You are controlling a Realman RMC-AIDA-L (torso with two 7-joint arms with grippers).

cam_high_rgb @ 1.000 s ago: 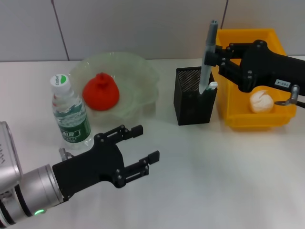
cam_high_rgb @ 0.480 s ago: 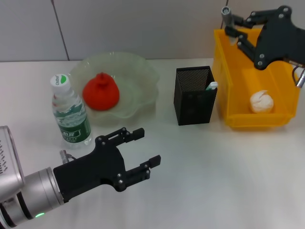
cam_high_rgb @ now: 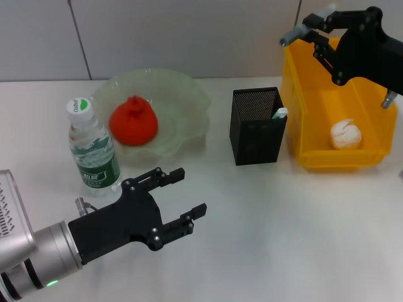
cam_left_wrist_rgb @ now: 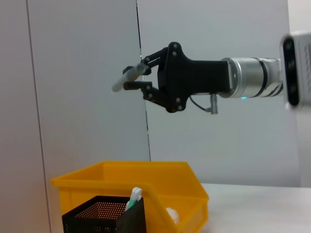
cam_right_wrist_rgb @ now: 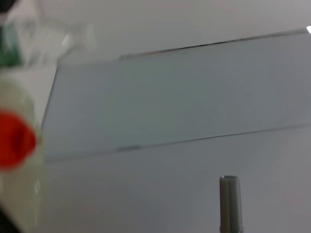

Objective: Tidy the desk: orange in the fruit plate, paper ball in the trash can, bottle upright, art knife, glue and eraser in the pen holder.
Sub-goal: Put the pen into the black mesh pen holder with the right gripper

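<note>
One art knife [cam_high_rgb: 303, 25] in right end effector [cam_high_rgb: 313, 30]

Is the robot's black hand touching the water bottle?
Apart. In the head view the left gripper hangs open in front of the bottle, with bare table showing between them.

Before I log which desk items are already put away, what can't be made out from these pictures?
- Pen holder contents: in the head and left wrist views only a white-and-green tip shows above the mesh; the rest is hidden.
- Eraser: not visible in any view.
- Gray stick in the right gripper: too small to identify; cut off by the right wrist view's edge.
</note>
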